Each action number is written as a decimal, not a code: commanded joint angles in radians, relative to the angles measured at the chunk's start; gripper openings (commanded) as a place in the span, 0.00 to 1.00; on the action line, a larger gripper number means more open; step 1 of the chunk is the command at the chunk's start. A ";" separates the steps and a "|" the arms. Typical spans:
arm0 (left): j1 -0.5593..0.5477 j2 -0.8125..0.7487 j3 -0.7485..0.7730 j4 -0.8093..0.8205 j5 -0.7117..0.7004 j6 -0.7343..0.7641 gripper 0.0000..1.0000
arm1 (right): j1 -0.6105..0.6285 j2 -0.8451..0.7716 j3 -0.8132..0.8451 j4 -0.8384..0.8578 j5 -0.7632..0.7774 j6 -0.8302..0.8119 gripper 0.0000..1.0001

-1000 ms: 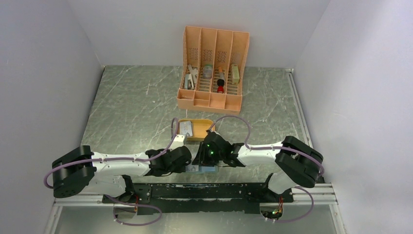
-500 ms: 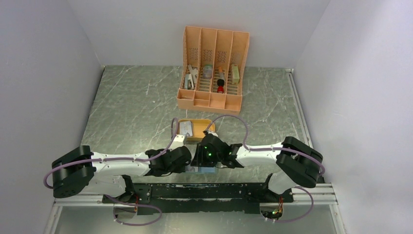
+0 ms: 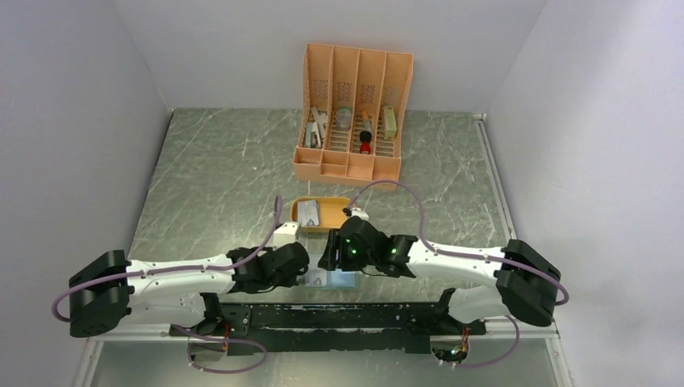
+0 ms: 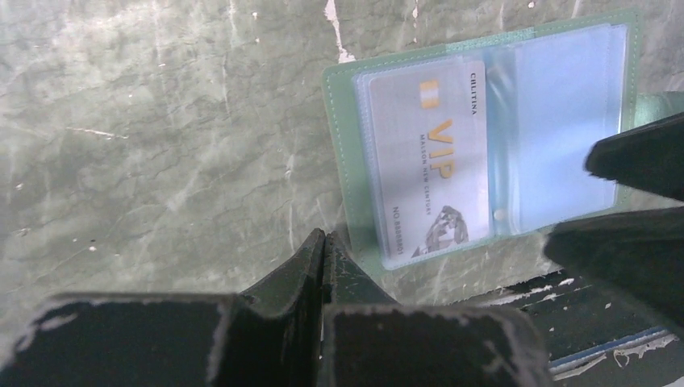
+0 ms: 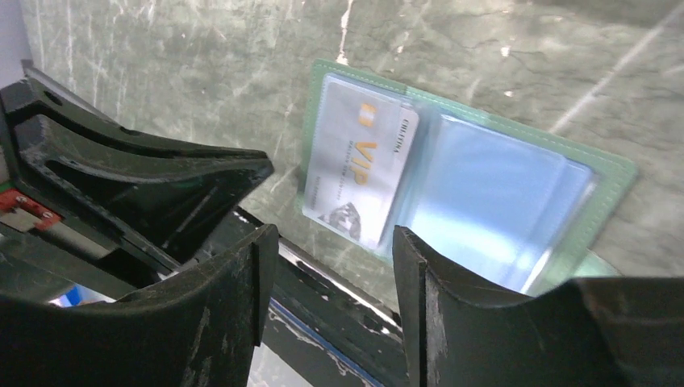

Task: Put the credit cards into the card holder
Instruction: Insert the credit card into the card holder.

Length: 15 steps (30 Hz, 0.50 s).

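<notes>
The card holder (image 3: 329, 280) lies open and flat near the table's front edge, green with clear pockets. It also shows in the left wrist view (image 4: 484, 137) and the right wrist view (image 5: 484, 185). A pale VIP credit card (image 4: 427, 161) sits in its left pocket, also seen from the right wrist (image 5: 359, 165). The right pocket looks empty. More credit cards (image 3: 309, 213) lie in the orange oval tray (image 3: 337, 203). My left gripper (image 4: 324, 239) is shut and empty, its tips at the holder's near left edge. My right gripper (image 5: 335, 242) is open and empty, just over the holder's near edge.
A tall orange slotted organizer (image 3: 353, 113) with small items stands at the back. The black mounting rail (image 3: 339, 314) runs along the table's front edge just in front of the holder. White walls close in on both sides.
Both arms have stretched out flatter, their elbows moving outward. The wrists stay over the card holder, and more of the holder and tray now shows.
</notes>
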 commanded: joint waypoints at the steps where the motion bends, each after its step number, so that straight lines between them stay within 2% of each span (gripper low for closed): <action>1: -0.006 -0.062 0.038 -0.084 -0.044 -0.007 0.07 | -0.011 -0.085 0.000 -0.124 0.091 -0.036 0.57; 4: -0.006 -0.129 0.049 -0.115 -0.070 -0.001 0.16 | -0.029 -0.167 -0.049 -0.119 0.124 -0.048 0.54; 7: -0.006 -0.240 0.053 -0.142 -0.111 0.003 0.33 | -0.034 -0.204 -0.056 -0.075 0.151 -0.104 0.54; 10: -0.007 -0.346 0.057 -0.179 -0.177 -0.002 0.46 | -0.038 -0.112 0.038 -0.085 0.183 -0.179 0.54; 15: -0.006 -0.443 0.070 -0.246 -0.241 -0.002 0.51 | -0.153 0.056 0.186 -0.024 0.098 -0.213 0.55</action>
